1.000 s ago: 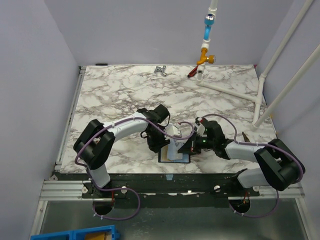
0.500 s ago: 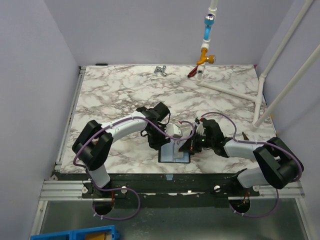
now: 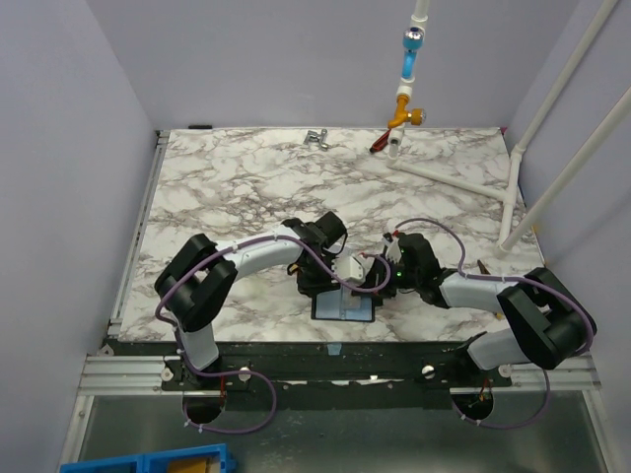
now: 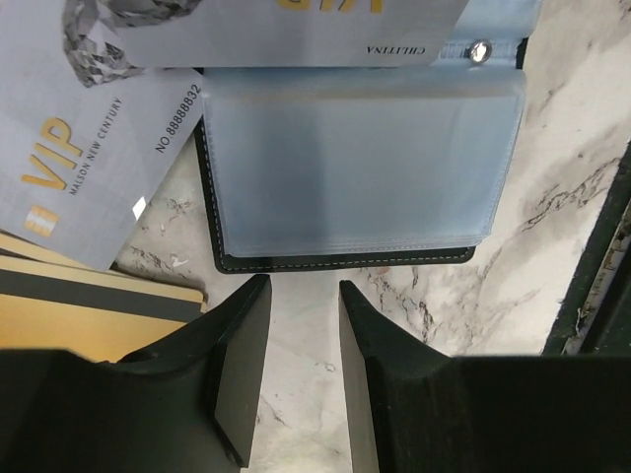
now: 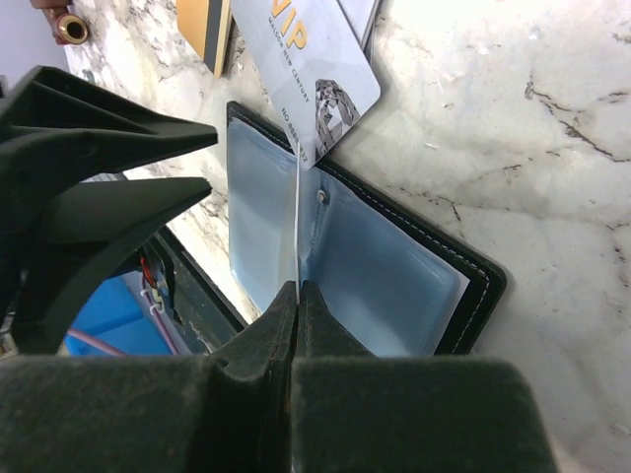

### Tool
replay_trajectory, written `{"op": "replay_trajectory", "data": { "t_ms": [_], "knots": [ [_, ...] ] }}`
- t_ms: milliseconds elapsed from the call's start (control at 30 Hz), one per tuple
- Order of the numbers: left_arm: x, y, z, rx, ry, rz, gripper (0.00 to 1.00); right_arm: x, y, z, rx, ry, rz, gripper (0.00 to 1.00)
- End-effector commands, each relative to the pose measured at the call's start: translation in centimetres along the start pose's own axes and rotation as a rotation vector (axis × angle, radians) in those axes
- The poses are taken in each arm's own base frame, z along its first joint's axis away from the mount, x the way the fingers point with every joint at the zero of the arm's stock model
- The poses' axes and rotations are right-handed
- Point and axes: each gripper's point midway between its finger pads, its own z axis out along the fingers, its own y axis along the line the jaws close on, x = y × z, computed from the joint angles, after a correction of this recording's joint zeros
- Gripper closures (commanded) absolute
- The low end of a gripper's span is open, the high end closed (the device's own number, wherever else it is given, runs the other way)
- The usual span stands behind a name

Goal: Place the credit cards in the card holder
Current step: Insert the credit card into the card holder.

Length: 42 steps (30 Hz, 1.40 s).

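My left gripper stands with its fingers a narrow gap apart, gripping nothing, above the marble table just beside the open card holder. My right gripper is pressed together on a thin sheet, seen edge-on, rising from the holder's clear sleeves. The grey VIP card overlaps the holder's long edge. The gold-tan card lies against the grey one.
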Motion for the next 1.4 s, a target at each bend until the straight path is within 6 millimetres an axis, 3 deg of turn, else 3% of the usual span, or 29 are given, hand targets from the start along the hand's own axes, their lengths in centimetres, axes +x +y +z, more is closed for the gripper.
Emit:
{"op": "replay_trajectory", "data": {
  "t_ms": [0,167,300,800,1367],
  "knots": [
    [1.8,0.6,1.3,-0.044,0.086,0.053,0.65,0.1,0.3,0.2,-0.023,-0.001,-0.005,0.99],
    [2.4,0.2,2.2,-0.048,0.129,0.066,0.65,0.3,0.5,0.2,-0.048,0.002,-0.001,0.99],
    [1.8,-0.6,2.7,-0.039,0.124,0.075,0.65,0.7,0.5,0.2,-0.064,0.007,0.007,0.99],
    [0.9,-5.2,4.1,0.069,0.127,0.134,0.66,0.4,-0.3,-1.5,-0.024,-0.048,0.016,0.99],
    [-0.5,-7.1,4.3,0.121,0.113,0.161,0.66,1.2,-2.2,-1.8,0.049,-0.029,0.036,0.99]
  ]
}}
